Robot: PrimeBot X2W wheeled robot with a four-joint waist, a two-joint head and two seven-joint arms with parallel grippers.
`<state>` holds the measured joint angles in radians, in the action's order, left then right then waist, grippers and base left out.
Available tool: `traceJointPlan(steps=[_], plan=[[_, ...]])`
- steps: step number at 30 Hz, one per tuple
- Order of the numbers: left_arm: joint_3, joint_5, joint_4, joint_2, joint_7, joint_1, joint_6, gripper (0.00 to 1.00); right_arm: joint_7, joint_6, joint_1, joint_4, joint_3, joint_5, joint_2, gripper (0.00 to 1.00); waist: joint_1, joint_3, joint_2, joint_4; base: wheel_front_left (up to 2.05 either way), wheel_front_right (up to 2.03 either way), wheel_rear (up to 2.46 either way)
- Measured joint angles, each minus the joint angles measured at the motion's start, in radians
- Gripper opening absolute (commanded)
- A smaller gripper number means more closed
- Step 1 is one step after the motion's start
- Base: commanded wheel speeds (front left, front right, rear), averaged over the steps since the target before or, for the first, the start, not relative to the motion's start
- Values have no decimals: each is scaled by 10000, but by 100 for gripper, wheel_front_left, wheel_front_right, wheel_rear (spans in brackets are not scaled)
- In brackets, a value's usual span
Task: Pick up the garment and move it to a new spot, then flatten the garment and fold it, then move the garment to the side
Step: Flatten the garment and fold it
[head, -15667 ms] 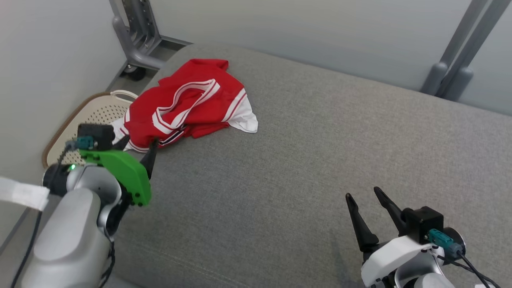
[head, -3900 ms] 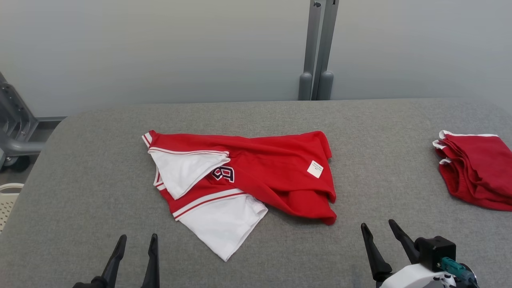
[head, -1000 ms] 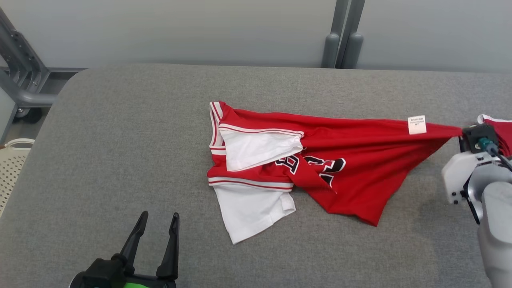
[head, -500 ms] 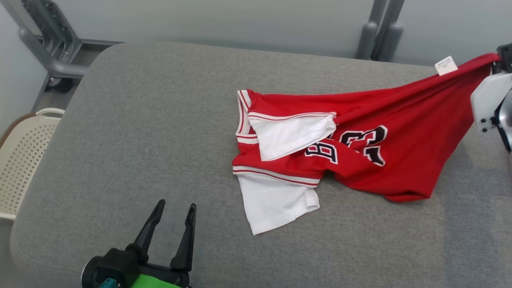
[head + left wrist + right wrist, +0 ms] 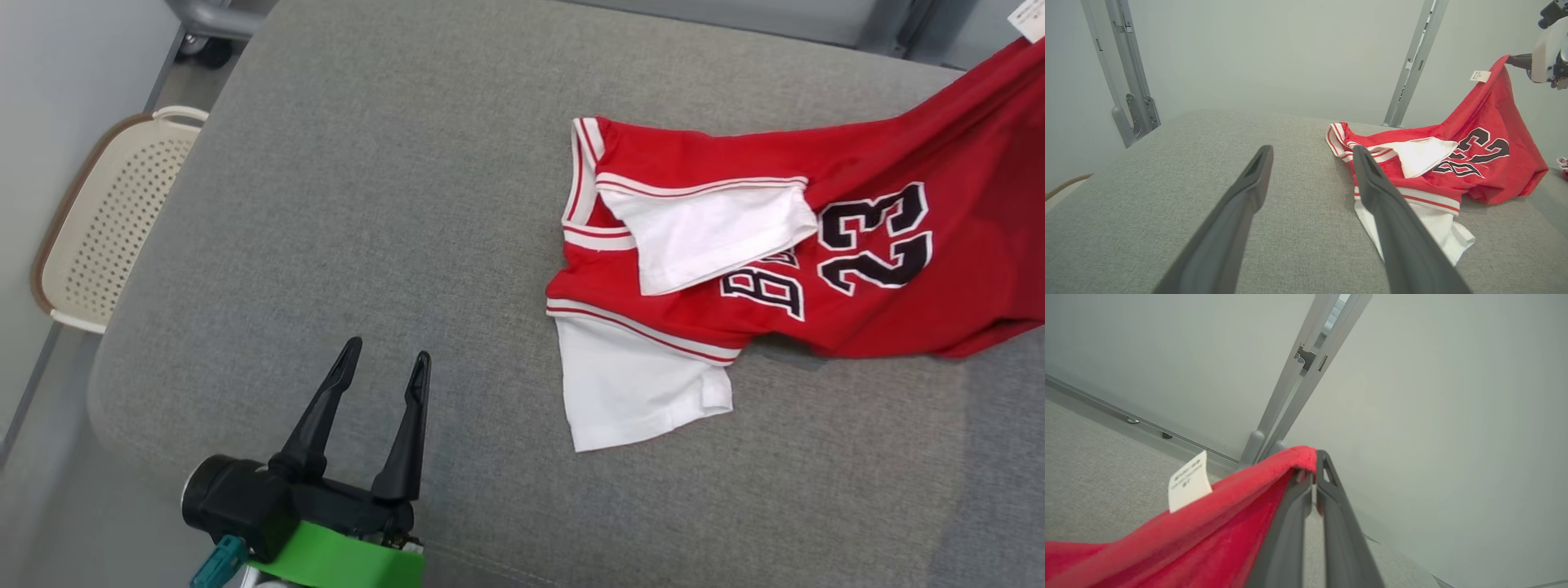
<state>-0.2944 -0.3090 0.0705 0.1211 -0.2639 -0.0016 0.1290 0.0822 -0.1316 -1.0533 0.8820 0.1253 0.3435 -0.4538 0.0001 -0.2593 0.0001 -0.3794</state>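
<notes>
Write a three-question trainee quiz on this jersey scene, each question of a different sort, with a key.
1. True or false: the left claw is gripping the jersey.
2. Which number is printed on the jersey? A. 32  B. 23  C. 8
3. Fill in: the right claw pinches the red cloth's edge beside a small white ____.

Key
1. False: the left claw is open and clear of the jersey.
2. B
3. label
</notes>
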Motion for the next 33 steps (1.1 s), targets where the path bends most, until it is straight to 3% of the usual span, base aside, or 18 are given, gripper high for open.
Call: traceJointPlan(steps=[4, 5, 6, 16, 26, 33], plan=[[-82, 23, 113, -63, 0, -206, 0, 100, -10, 0, -282, 10, 270, 199, 174, 0, 0, -410, 0, -401, 0, 0, 0], [-82, 25, 117, -69, 0, -224, 0, 100, -59, 0, -283, 56, 274, 226, 280, 25, 0, -501, 0, -499, 0, 0, 0], [-81, 25, 111, -79, 0, -229, 0, 100, -54, 0, -288, 146, 297, 230, 397, 100, 0, -580, -1, -588, 0, 0, 0], [173, 35, -123, -144, 0, -247, 0, 100, 100, 0, -24, 1430, -180, -159, 646, 100, 0, -708, 0, -892, 0, 0, 0], [337, 33, -474, -44, 0, 2, 0, 100, -761, 0, 1041, 1743, -813, -1390, 727, 100, 0, 47, 0, -117, 0, 0, 0], [497, 21, -709, 15, 0, 356, 0, 100, -1227, 0, 2837, 1053, -1011, -2454, 882, 100, 0, 825, 0, 464, 0, 0, 0]])
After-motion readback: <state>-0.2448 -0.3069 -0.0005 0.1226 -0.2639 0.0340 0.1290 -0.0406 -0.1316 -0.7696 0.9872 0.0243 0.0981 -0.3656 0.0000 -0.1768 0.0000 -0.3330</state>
